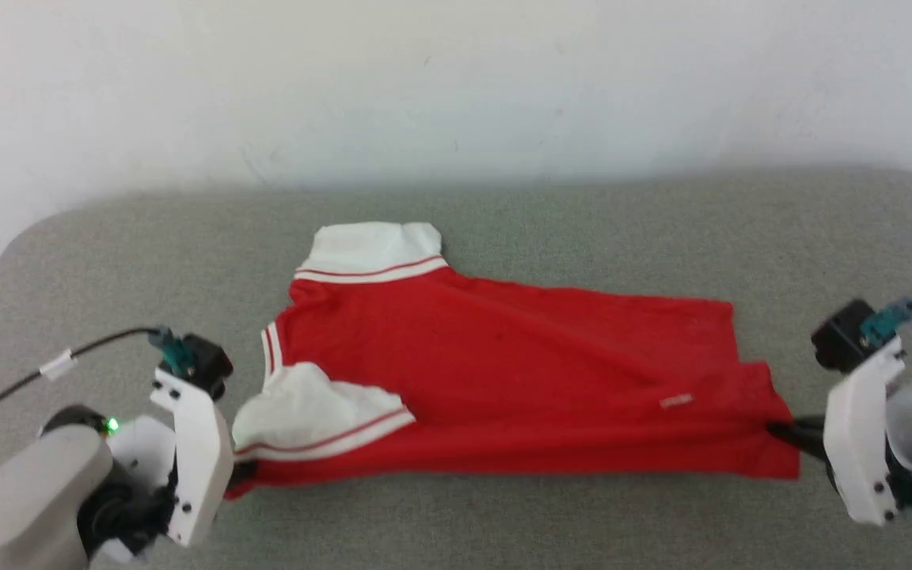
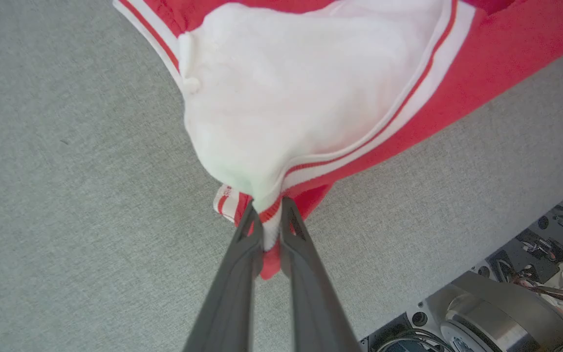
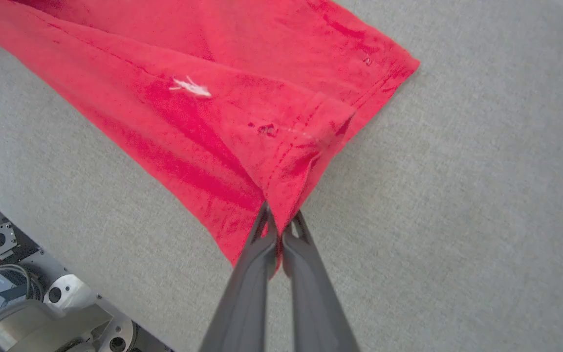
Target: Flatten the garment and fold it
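The garment (image 1: 503,372) lies plain red side up, stretched sideways near the front edge of the grey table (image 1: 503,522). The left gripper (image 2: 267,220) is clamped on its bunched white-sleeved end, and the right gripper (image 3: 280,230) on a hem corner. A small white mark (image 1: 676,402), perhaps a label, is too blurred to read.

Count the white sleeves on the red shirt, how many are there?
2. One sleeve lies flat at the shirt's far edge, toward the wall. The other sleeve is at the near edge, where the left gripper pinches it.
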`<state>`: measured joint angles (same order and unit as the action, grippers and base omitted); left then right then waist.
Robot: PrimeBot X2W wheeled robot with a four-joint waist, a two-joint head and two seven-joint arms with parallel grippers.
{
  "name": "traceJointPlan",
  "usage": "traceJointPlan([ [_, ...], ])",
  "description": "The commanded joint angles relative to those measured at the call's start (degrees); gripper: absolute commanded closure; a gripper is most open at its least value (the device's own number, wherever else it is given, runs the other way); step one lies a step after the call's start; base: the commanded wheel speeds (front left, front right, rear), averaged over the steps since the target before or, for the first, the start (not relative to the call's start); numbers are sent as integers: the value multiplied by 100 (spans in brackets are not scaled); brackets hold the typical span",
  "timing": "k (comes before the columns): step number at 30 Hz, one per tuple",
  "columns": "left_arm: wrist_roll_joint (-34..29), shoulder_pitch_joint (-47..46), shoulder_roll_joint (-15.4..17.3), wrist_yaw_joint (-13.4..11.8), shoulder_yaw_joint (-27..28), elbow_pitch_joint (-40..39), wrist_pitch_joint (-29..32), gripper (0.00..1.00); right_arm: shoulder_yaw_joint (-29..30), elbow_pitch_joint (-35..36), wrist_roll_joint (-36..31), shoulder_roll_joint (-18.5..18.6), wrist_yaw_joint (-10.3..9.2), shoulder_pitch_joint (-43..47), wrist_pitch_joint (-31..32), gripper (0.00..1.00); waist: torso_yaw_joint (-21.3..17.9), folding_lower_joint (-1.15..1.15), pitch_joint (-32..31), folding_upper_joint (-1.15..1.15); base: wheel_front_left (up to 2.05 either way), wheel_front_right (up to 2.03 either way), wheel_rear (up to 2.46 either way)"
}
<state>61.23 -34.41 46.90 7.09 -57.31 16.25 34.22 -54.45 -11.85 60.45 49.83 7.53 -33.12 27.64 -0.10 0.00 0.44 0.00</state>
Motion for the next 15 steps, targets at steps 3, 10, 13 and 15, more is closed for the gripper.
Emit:
traceJointPlan([
  [3,107,373,191,-85,-61,-376,-58,100,-11,245,105,321,-4,415,-17,100,41,0,-160,0,0,0,0],
  [10,174,886,332,-317,-194,-880,-156,100,27,483,124,603,-4,974,8,100,43,0,-209,0,0,0,0],
  [13,111,960,255,-414,-237,-808,-231,100,56,355,34,537,-4,1141,23,100,32,0,-156,0,0,0,0],
  [15,85,963,119,-448,-260,-650,-279,100,56,186,-53,416,-4,1220,49,100,25,0,-118,0,0,0,0],
])
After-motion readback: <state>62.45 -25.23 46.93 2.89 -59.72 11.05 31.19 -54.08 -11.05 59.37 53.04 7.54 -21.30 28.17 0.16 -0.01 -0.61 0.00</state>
